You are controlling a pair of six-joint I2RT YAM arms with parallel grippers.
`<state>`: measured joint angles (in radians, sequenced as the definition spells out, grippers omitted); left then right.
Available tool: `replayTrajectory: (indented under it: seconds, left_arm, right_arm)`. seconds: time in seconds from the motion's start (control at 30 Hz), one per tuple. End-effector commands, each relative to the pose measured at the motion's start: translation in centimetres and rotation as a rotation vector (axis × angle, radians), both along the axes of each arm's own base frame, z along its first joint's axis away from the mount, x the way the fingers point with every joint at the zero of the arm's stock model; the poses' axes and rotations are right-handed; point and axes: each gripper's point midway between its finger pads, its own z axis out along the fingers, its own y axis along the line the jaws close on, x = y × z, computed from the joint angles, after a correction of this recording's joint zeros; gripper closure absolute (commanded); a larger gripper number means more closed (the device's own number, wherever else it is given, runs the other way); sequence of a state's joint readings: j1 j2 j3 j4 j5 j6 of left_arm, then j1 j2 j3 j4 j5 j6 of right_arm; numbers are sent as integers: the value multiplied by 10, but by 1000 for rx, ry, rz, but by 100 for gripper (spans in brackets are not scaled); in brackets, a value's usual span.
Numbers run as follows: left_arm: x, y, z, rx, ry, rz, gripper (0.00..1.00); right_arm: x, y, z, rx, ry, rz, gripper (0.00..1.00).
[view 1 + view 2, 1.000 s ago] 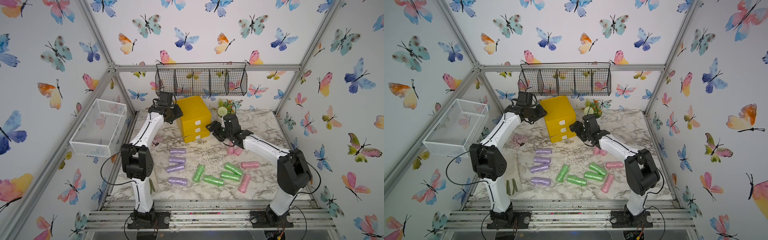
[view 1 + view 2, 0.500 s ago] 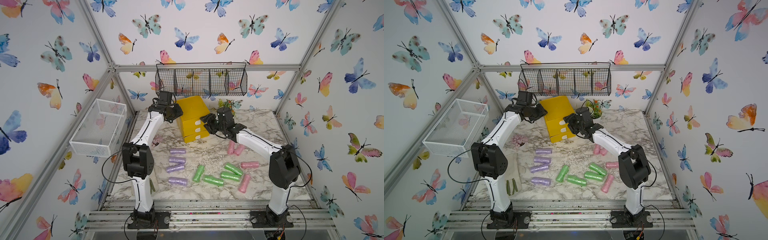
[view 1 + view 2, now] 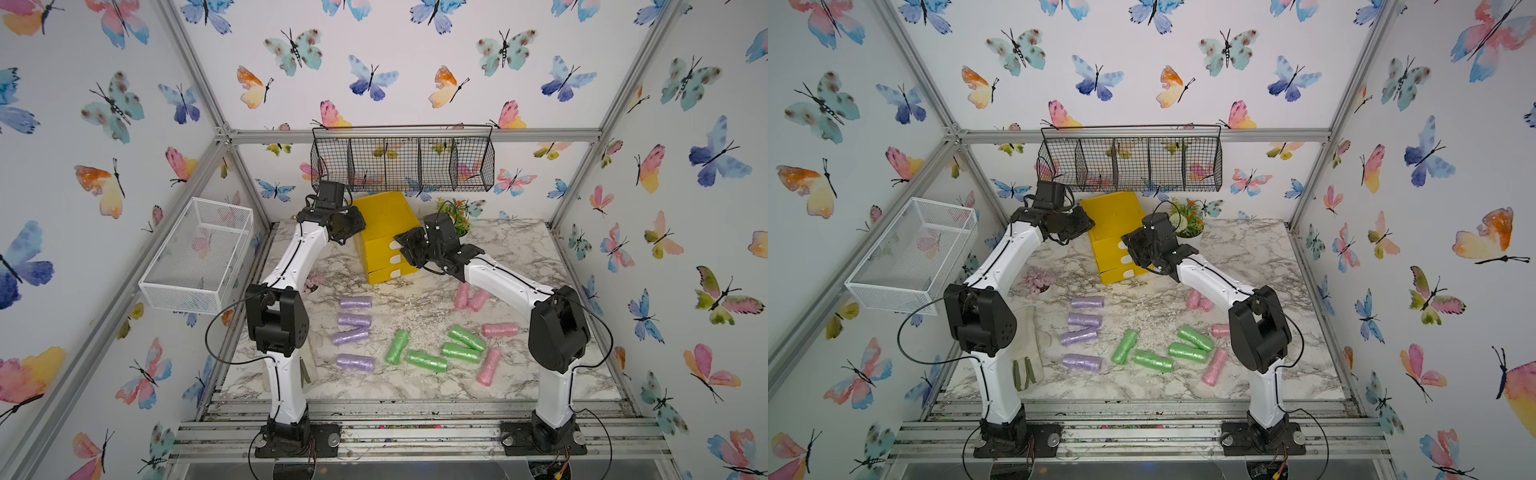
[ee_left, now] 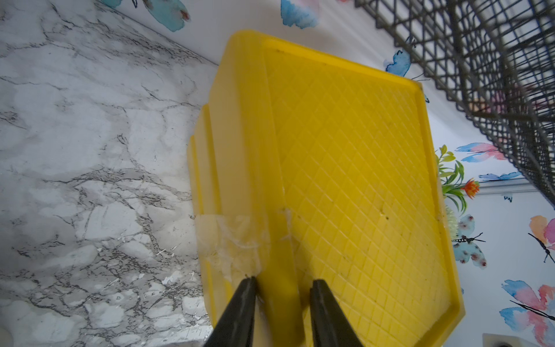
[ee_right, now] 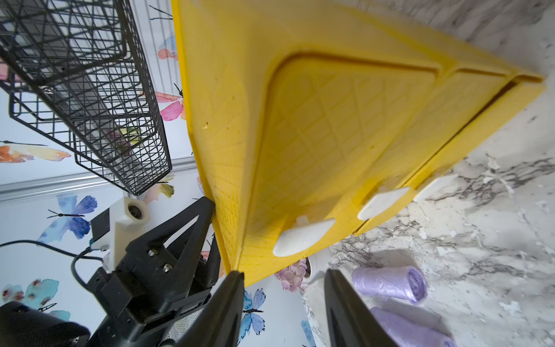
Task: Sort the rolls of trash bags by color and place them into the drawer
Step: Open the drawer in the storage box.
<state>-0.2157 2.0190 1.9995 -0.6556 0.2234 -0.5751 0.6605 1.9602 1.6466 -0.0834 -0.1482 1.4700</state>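
Observation:
The yellow drawer [image 3: 384, 232] chest stands at the back of the table, all three drawers pushed in. My left gripper [image 4: 282, 282] is shut on its top left edge, one finger on the side and one on the lid. My right gripper [image 5: 283, 275] is open at the chest's front, just short of the top white tab handle [image 5: 303, 237], holding nothing. Rolls of trash bags lie loose on the marble: several purple [image 3: 354, 320] at the left, several green [image 3: 426, 360] in the middle, several pink [image 3: 488, 366] at the right. Two purple rolls [image 5: 390, 284] show in the right wrist view.
A black wire basket [image 3: 403, 162] hangs on the back wall just above the chest. A white mesh basket [image 3: 199, 253] hangs on the left wall. A potted plant [image 3: 457, 212] stands right of the chest, a pink flower cluster [image 3: 1036, 280] and a glove [image 3: 1025, 353] at the left.
My right arm has moved a little left, back and up at the chest's front, its jaws narrowing. The left jaws have closed further on the chest's top edge.

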Motion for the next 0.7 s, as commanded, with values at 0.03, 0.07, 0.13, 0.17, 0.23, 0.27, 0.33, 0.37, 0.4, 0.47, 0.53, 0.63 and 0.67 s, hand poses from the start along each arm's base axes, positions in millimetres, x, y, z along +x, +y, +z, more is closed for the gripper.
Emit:
replayTrajectory:
  seconds: [0.03,0.07,0.13,0.17,0.23,0.27,0.33,0.37,0.4,0.47,0.53,0.63,0.67]
  left_arm:
    - [-2,-5,-26,20,57,-31,67]
    - [-2,-5,-26,18,58,-31,67]
    - [-3,-6,-27,17,60,-32,67]
    - [-3,-6,-27,17,60,-34,67]
    - [-3,-6,-26,17,59,-34,68]
    - [-3,-6,-27,18,61,-36,68]
    - [-3,-7,-28,16,62,-37,69]
    - [-3,-7,-27,15,63,-39,69]
    - [-4,-8,-28,15,63,-40,69]
    - [-4,-9,-29,15,66,-43,70]
    - [-4,-9,-30,16,68,-45,70]
    - [-5,-9,-30,15,69,-44,70]
    - [-5,-10,-31,15,69,-45,71]
  right_arm:
    - [7,1,-10,-20,22,-44,52]
    - [9,1,-10,-19,22,-47,52]
    - [12,3,-11,-22,24,-49,52]
    - [13,4,-12,-24,25,-50,52]
    - [16,5,-15,-30,31,-55,52]
    - [17,6,-16,-31,31,-56,52]
    - [19,5,-19,-44,38,-65,53]
    - [20,5,-22,-45,41,-69,53]
    - [21,5,-23,-46,42,-73,53]
    - [23,4,-27,-57,46,-84,53]
    - [25,4,-32,-67,52,-90,53]
    - [23,3,-44,-82,71,-89,59]
    - [21,3,-48,-84,78,-83,61]
